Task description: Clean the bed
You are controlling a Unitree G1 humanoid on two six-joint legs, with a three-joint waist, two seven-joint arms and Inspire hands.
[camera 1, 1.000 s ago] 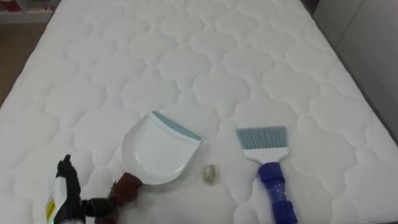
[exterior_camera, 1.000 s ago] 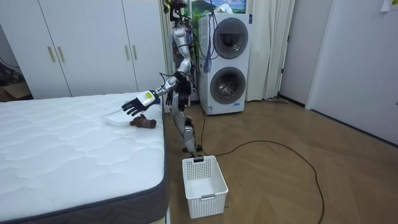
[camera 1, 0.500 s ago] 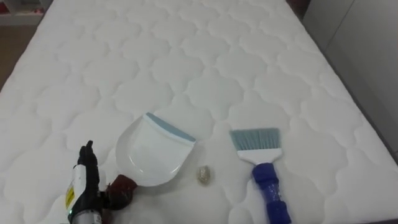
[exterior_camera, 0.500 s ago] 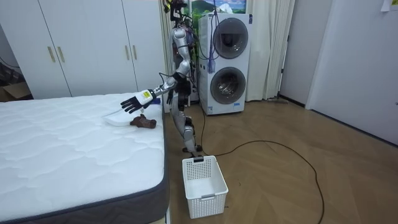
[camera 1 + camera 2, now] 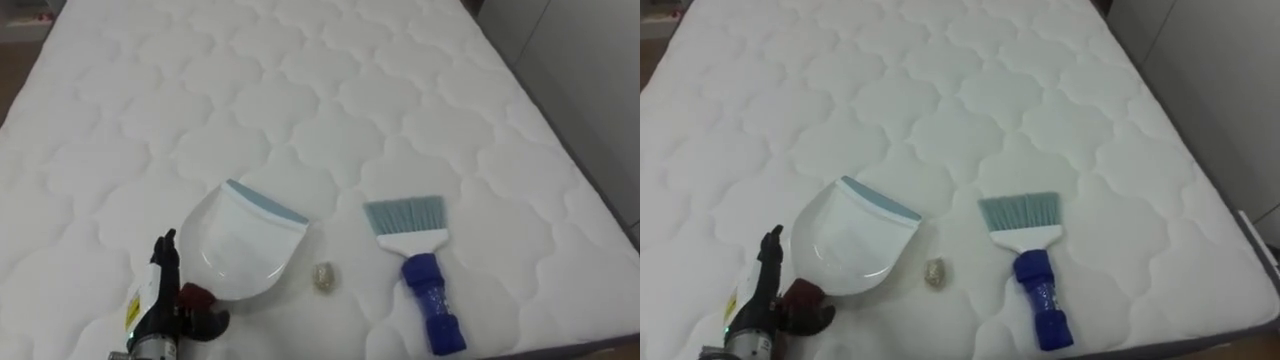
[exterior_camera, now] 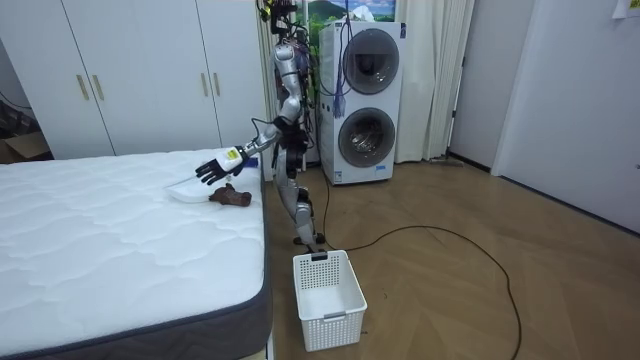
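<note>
The quilted white bed (image 5: 330, 90) carries a smooth white dustpan (image 5: 245, 245), its blue lip pointing far-right and its brown handle near-left. At right a blue-handled brush (image 5: 420, 270) lies bristles far. A crumpled pellet (image 5: 323, 277) sits between. The left hand (image 5: 158, 295) hovers spread-fingered over the handle, gripping nothing.

"Where is the dustpan (image 5: 245, 245)?"

"On the bed (image 5: 400, 80), in the lower left part of the eye views; its handle (image 5: 203, 298) points at the lower left corner; the left hand (image 5: 160, 300) is just beside the handle."

"And the brush (image 5: 418, 260)?"

"Right of the dustpan, apart from it; a small lump (image 5: 323, 277) lies between them, nearer the dustpan."

"And the room view?"

"The basket (image 6: 328, 285) stands on the floor (image 6: 480, 290), lower middle, near the bed's corner; the washing machines (image 6: 368, 100) stand one on the other, upper middle."
</note>
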